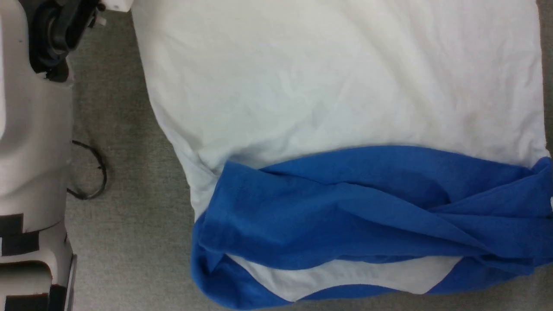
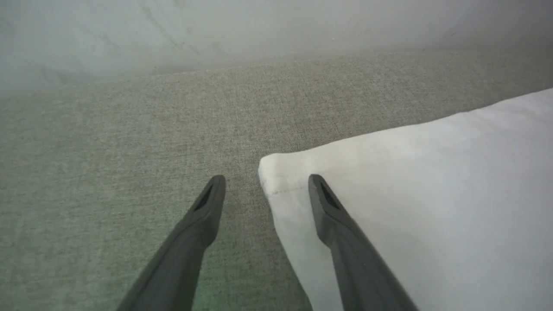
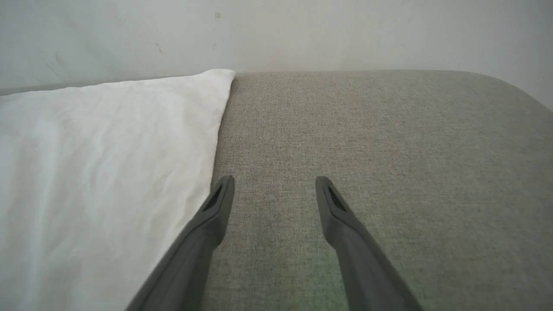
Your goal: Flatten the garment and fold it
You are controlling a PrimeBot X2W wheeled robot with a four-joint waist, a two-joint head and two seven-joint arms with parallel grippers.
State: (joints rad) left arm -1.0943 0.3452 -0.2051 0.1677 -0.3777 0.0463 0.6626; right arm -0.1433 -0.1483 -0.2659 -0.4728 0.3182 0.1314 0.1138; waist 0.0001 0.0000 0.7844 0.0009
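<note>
A pale, smooth-cased forearm (image 1: 34, 129) is seen, with a black ringed joint (image 1: 52, 34) at its upper end, black square markings (image 1: 17, 242) lower down and a thin black cable (image 1: 97, 172) looped beside it. The left gripper (image 2: 267, 185) and right gripper (image 3: 274, 186) are each fitted with two long dark-grey fingers (image 2: 203, 224), tapered and slotted near the tips.

the head view looks steeply down from close above the garment (image 1: 337, 86) on a grey surface (image 1: 129, 242). the left wrist view sits low, facing along the left gripper (image 2: 265, 183) across the surface to a pale wall (image 2: 216, 30), with the garment's corner on its right. the right wrist view faces likewise along the right gripper (image 3: 274, 183), with the garment on its left. all three share the white cloth.
</note>
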